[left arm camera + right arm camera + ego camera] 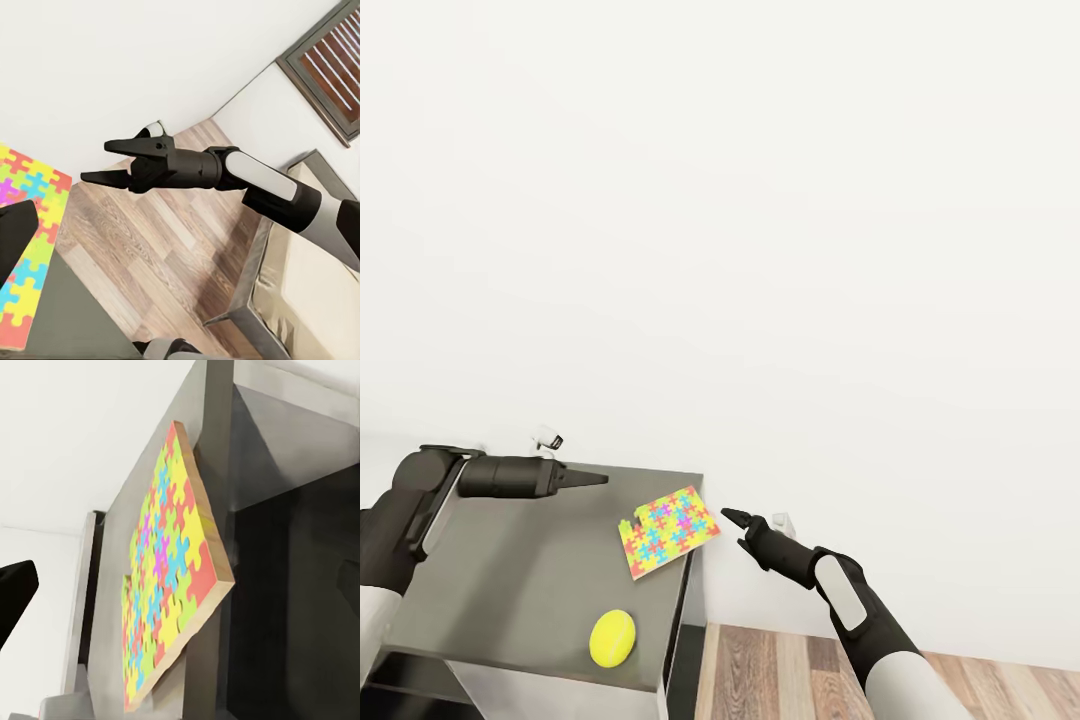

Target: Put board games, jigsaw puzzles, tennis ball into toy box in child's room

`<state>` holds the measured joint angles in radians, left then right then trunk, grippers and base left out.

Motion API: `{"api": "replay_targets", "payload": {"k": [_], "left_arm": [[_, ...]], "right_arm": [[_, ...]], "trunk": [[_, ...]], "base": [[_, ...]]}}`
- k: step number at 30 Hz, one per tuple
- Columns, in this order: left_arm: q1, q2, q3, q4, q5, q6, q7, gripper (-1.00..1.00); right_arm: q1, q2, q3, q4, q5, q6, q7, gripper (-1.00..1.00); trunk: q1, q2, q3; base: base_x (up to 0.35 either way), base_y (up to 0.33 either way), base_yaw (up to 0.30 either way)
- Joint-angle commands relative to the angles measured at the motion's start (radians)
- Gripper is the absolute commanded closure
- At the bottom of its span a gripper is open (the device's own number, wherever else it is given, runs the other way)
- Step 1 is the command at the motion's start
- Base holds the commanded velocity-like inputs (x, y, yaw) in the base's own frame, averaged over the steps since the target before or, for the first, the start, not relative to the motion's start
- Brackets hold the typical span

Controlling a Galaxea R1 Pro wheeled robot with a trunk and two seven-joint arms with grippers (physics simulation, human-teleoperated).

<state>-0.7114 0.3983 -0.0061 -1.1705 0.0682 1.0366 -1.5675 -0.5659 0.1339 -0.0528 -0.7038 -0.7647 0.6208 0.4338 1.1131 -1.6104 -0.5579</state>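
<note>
Closest to your head camera sat the ball (612,638), yellow, on the table (520,590) near its front edge. Take the table as landmark. One puzzle (668,531) lay at the table's right edge, a corner overhanging; the right wrist view showed that corner (196,585) jutting past the side panel. No toy box and no board games appeared.

Your right gripper (740,530) hung off the table's right side, just short of the puzzle's overhanging corner, not touching it. Seen from the left wrist, its two fingers (129,145) stood parted with nothing between them. Your left gripper (588,480) hovered over the table's back edge, well apart from the puzzle; its fingers pointed toward the puzzle, but you could not tell whether they were parted or pressed together.

Judged step: approach to the puzzle, with the grasp not yet made. The next move likely called for bringing the right fingers above and below the overhanging corner and closing on the thin board.

Surroundings: a white wall (720,200) rose behind the table; wood floor (780,670) lay to the table's right, and the bed (307,285) stood beyond that floor. Nothing blocked the approach, though a nudge could tip the puzzle off the edge.
</note>
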Motion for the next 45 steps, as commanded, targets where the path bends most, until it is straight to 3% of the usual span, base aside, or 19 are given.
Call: {"api": "replay_targets", "payload": {"k": [1, 24, 31, 45], "left_arm": [[0.000, 0.001, -0.001, 0.000, 0.001, 0.011, -0.003, -1.00], [0.000, 0.001, -0.002, 0.000, 0.000, 0.011, -0.003, -1.00], [-0.001, 0.001, -0.001, 0.000, -0.001, 0.011, -0.003, -1.00], [0.000, 0.001, 0.000, 0.000, 0.001, 0.011, -0.003, -1.00]], "right_arm": [[-0.001, 0.002, -0.006, 0.000, -0.002, 0.008, 0.001, -1.00], [-0.002, 0.001, -0.007, 0.059, -0.002, 0.011, -0.003, -1.00], [-0.002, 0.002, -0.007, 0.064, -0.002, 0.011, -0.003, -1.00], [-0.002, 0.004, -0.006, 0.064, -0.002, 0.011, -0.002, -1.00]], "trunk": [[0.000, -0.001, -0.001], [0.000, -0.001, -0.001], [0.027, -0.050, -0.023], [0.027, -0.050, -0.023]], "base": [[0.062, 0.186, 0.000], [0.022, 0.041, 0.000], [0.000, 0.000, 0.000], [0.003, 0.016, 0.000]]}}
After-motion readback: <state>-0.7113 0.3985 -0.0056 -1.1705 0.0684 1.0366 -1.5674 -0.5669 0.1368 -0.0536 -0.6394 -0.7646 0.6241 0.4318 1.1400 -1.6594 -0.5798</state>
